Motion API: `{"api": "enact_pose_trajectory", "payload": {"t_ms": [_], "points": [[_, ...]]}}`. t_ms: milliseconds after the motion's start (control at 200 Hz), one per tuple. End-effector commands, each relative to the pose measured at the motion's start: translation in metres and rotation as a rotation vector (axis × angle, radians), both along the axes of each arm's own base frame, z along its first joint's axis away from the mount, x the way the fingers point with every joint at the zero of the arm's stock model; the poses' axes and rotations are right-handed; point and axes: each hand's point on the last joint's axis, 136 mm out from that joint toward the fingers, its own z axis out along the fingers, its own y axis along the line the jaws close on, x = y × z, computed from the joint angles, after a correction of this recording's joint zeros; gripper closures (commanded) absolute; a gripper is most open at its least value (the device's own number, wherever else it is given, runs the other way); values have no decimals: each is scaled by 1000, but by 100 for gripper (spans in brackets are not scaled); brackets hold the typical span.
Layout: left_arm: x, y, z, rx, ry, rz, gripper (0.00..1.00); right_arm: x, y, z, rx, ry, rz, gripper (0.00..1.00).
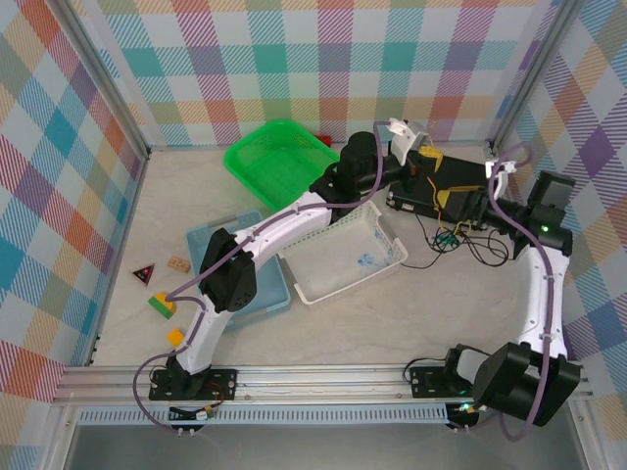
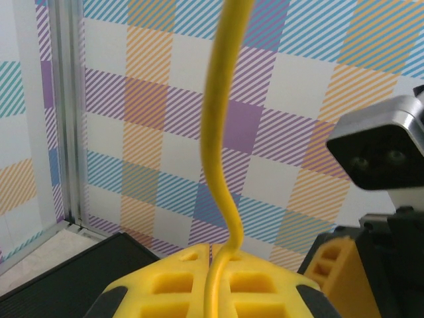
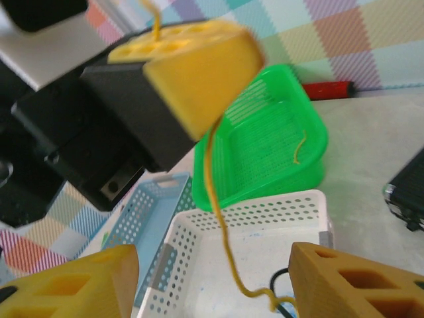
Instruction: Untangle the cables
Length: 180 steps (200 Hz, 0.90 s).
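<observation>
**1 strand lifted, 2 on the desk**

The left jaws are clenched on the yellow cable (image 2: 222, 132). In the left wrist view it rises straight out of the seam between the 2 yellow pads (image 2: 165, 285), which are pressed together. In the right wrist view the same cable hangs from those jaws, drops over the white basket (image 3: 265, 225) and curls low between the right jaws. The right jaws are released and stand wide apart, and their pads (image 3: 358, 278) do not appear to touch the strand.

In the top view the black cable (image 1: 475, 250) lies in loose loops on the desk (image 1: 372, 323), just right of the white basket and beneath both jaws. A short stretch of the dark green cable (image 1: 446, 238) lies among those loops.

My reading is that the job is underway but far from finished. 1 of 3 cables is raised, and its lower end runs down toward the other 2. Whether it has come free of them is too small to tell. The black and green strands appear to cross each other. What remains is to draw the yellow one clear and then part those 2.

No brand, label or writing can be read. A faint bluish mark on the white basket's floor is too small to make out.
</observation>
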Motion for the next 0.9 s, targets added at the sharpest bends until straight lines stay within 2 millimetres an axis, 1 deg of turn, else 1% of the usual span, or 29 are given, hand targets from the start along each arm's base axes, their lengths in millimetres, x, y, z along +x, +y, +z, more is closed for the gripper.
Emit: {"api": "enact_pose_trajectory", "payload": {"t_ms": [0,150,215,325,365,385,410,430,455,490,545,615,645,665,670,675,690,745,780,805,820,835,895], "points": [[-7,5,31,-52,-33,-20,100,-3,9,2,-63,-135,76,39],[-15,7,35,-48,-33,-39,100,2,16,-2,-100,-147,115,46],[-17,8,36,-42,-32,-44,100,2,21,-3,-120,-150,135,46],[-19,11,41,-42,-37,-43,100,4,30,-7,-147,-161,163,49],[-20,12,45,-46,-41,-45,100,5,33,-8,-158,-159,170,52],[-22,12,45,-46,-41,-49,100,6,33,-9,-161,-159,171,57],[-23,12,46,-45,-41,-51,100,7,34,-9,-160,-155,172,66],[-23,12,46,-44,-42,-53,100,8,34,-9,-162,-155,167,78],[-24,13,47,-43,-39,-54,100,9,33,-9,-163,-151,160,89],[-25,13,47,-40,-39,-57,100,10,32,-8,-175,-155,148,99],[-26,16,47,-33,-42,-47,100,11,30,-7,-200,-166,129,100],[-26,23,46,-30,-49,-24,94,11,27,-5,-218,-169,111,100],[-24,27,45,-34,-51,-8,90,12,26,-6,-221,-162,107,100],[-23,29,46,-38,-51,3,83,12,26,-6,-220,-157,108,100],[-22,30,44,-34,-48,6,81,12,26,-6,-219,-153,107,100],[-22,31,46,-40,-52,8,79,12,26,-6,-219,-153,107,100],[-22,32,45,-39,-50,12,72,13,26,-6,-218,-150,108,100],[-21,38,44,-38,-48,20,43,14,26,-5,-207,-137,105,100],[-21,43,43,-37,-40,23,30,15,25,-4,-196,-132,100,100],[-22,47,44,-42,-37,23,25,16,25,-3,-189,-131,99,100],[-19,50,39,-38,-27,26,22,16,25,-2,-184,-132,97,100],[-21,53,40,-41,-24,22,20,17,24,-1,-179,-130,93,100],[-27,65,34,-43,-4,-8,15,18,21,6,-159,-131,78,100]]}}
